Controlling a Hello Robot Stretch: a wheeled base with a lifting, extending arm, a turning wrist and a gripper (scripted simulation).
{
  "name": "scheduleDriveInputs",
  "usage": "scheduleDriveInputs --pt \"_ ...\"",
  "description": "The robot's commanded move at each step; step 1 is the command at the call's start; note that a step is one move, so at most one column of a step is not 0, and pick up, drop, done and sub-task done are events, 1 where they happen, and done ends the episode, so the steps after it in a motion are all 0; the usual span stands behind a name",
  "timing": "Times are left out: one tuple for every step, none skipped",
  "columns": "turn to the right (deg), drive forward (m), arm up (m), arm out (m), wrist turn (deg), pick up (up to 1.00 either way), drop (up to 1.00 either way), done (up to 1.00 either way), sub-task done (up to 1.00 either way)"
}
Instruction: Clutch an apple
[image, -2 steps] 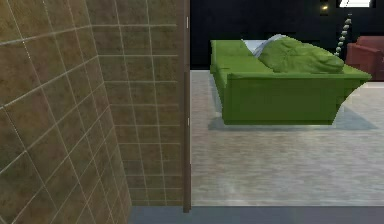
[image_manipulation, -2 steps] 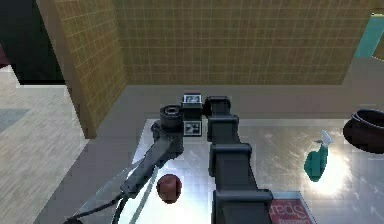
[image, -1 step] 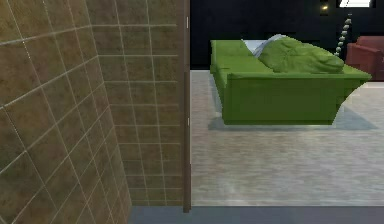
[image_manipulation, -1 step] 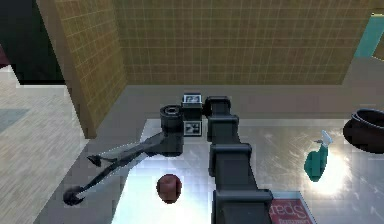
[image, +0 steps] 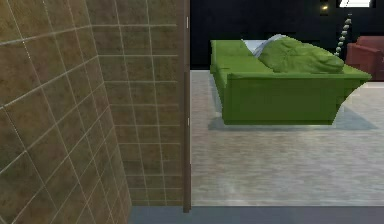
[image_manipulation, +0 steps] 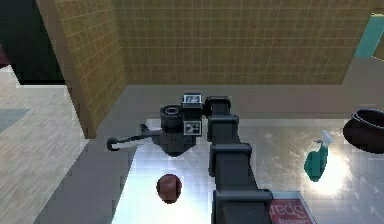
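A dark red round thing (image_manipulation: 169, 187), apple-like in shape, lies on a shiny grey countertop (image_manipulation: 150, 165). It sits nearer than the gripper's dark body and left of the arm (image_manipulation: 232, 165). My gripper (image_manipulation: 115, 143) is at the far end of the arm, its thin fingers (image_manipulation: 128, 138) pointing to the arm side view's left, past the counter's edge. Only bare counter and tiled wall lie behind the fingers, so the gripper holds nothing.
A teal bottle (image_manipulation: 318, 158) and a dark bowl (image_manipulation: 366, 131) stand on the counter at the arm side view's right, with a red item (image_manipulation: 290, 210) at the bottom edge. A tiled wall (image: 90, 110) fills the forward view's left. Beyond it is a green bed (image: 285, 85) on pale carpet.
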Motion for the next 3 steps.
scheduleDriveInputs --pt "0.0 0.0 0.0 0.0 27.0 0.0 0.0 0.0 0.0" --pt "0.0 0.0 -0.3 0.0 0.0 0.0 0.0 0.0 0.0" --pt "0.0 0.0 0.0 0.0 0.0 1.0 0.0 0.0 0.0"
